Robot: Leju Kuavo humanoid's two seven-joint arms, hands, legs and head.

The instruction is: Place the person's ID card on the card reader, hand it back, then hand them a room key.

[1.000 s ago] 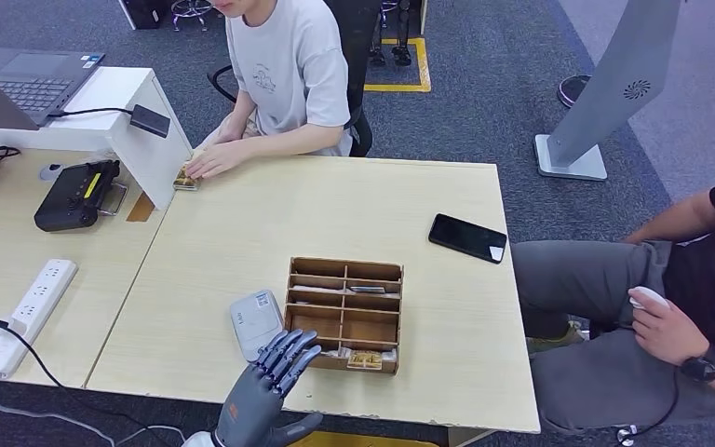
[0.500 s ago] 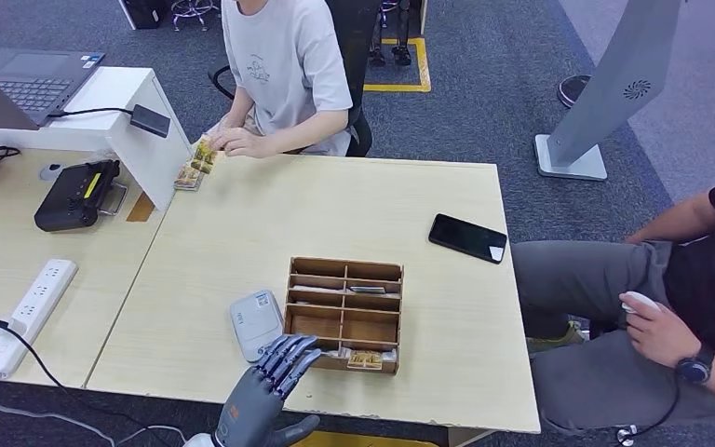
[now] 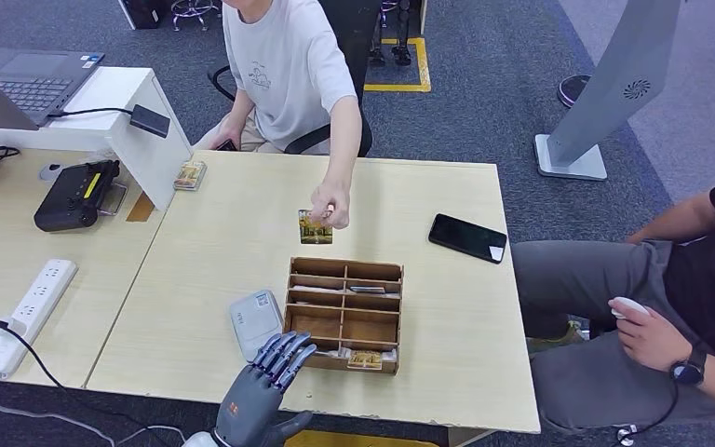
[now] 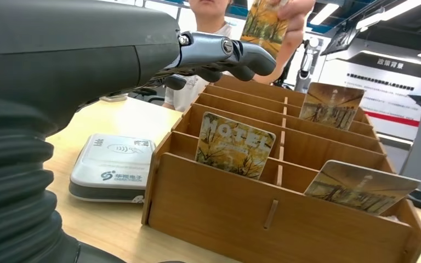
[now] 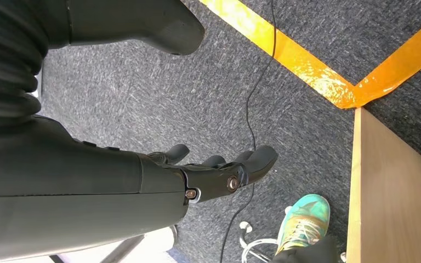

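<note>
The ID card (image 3: 316, 226) hung from the person's hand (image 3: 331, 203) over the table (image 3: 223, 251), well ahead of the left hand (image 3: 265, 386) and beyond the wooden key tray (image 3: 344, 315). That hand held nothing, fingers spread, at the near edge beside the card reader (image 3: 255, 322). To take the card cleanly, it should probably reach over the tray without catching its walls. The right hand (image 5: 219, 172) hung empty beside the table, fingers loosely apart.
</note>
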